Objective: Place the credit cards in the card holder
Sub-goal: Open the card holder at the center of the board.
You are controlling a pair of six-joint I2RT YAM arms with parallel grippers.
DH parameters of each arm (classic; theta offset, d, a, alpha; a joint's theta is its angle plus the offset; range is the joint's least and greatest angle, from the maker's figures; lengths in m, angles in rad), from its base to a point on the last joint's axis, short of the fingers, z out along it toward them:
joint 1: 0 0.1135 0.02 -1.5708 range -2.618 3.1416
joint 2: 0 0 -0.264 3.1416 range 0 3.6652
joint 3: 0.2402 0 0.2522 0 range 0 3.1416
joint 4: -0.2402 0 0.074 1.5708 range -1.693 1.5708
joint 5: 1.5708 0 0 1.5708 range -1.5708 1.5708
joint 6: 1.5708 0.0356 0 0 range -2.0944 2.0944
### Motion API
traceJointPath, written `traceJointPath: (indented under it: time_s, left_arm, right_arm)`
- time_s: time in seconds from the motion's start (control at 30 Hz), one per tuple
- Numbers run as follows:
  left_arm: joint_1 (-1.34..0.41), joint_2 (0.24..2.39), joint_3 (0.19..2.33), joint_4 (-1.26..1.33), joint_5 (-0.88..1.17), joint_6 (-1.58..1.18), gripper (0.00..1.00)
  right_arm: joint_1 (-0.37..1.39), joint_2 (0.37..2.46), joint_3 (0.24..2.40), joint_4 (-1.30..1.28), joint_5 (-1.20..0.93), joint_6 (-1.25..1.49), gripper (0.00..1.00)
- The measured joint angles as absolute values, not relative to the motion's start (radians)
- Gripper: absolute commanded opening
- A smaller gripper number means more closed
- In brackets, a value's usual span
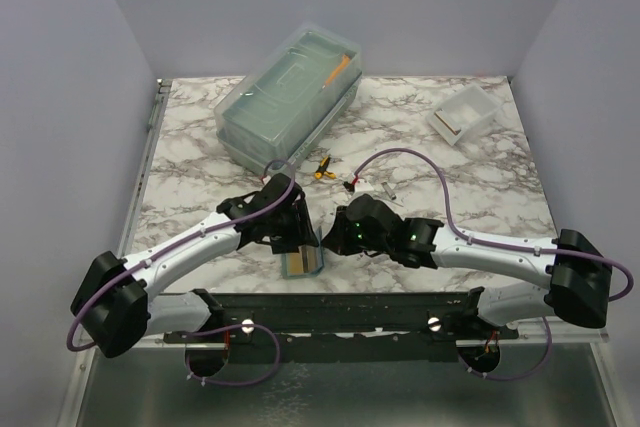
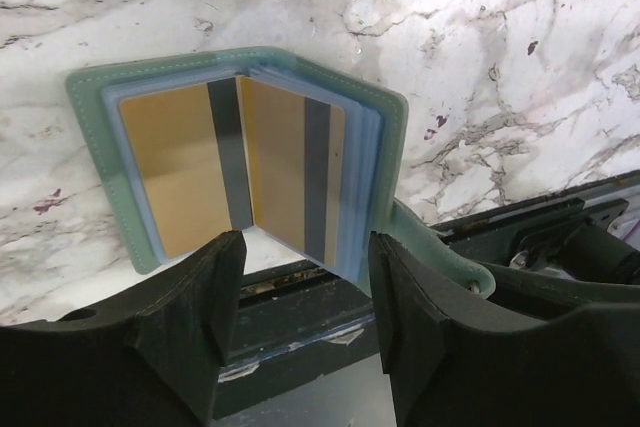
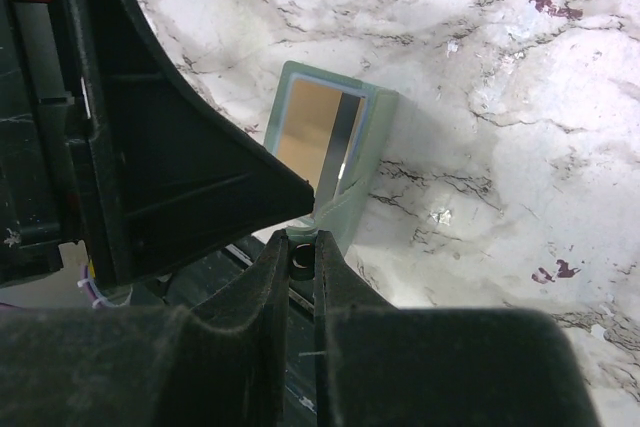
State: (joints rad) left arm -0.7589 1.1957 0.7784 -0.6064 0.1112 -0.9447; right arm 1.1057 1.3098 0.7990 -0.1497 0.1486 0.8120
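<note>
On the marble bench (image 1: 480, 197), a large translucent lidded box (image 1: 290, 97) sits toward the far edge, left of centre, and a white tray (image 1: 465, 114) lies near the far right corner. The card holder (image 2: 95, 117) is at the middle of the near edge, opened, with gold-yellow cards (image 2: 180, 167) in its clear pockets. The left gripper (image 2: 305, 252) gapes wide, grasping nothing. The right gripper (image 3: 303, 247) is pinched tight on the holder's strap tab. A yellow-handled tool (image 1: 323, 169) lies mid-bench.

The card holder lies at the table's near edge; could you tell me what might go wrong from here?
The right fingers pinch the strap of the card holder; a pull toward the arms could drag it off the table. The open left fingers, closing, could catch the raised pocket and bend a gold card.
</note>
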Motion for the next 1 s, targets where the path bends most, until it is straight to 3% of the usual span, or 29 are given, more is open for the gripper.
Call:
traceJointPath:
  time_s: [0.2, 0.37, 0.53, 0.7, 1.0]
  left_arm:
    - [-0.759, 1.206, 0.772, -0.561, 0.139, -0.941, 0.57]
    - [-0.759, 1.22, 0.758, -0.54, 0.145, -0.942, 0.5]
    - [-0.759, 1.221, 0.743, -0.538, 0.144, -0.945, 0.54]
    - [-0.759, 1.224, 0.734, -0.523, 0.144, -0.947, 0.5]
    - [-0.759, 1.282, 0.707, -0.458, 0.145, -0.945, 0.6]
  right_arm:
    - [1.105, 1.306, 0.799, -0.15, 0.149, 0.812, 0.0]
    - [1.104, 1.306, 0.797, -0.15, 0.149, 0.812, 0.0]
    - [1.104, 1.305, 0.795, -0.149, 0.149, 0.813, 0.0]
    - [1.104, 1.291, 0.772, -0.15, 0.149, 0.828, 0.0]
    - [1.104, 1.29, 0.752, -0.146, 0.148, 0.842, 0.0]
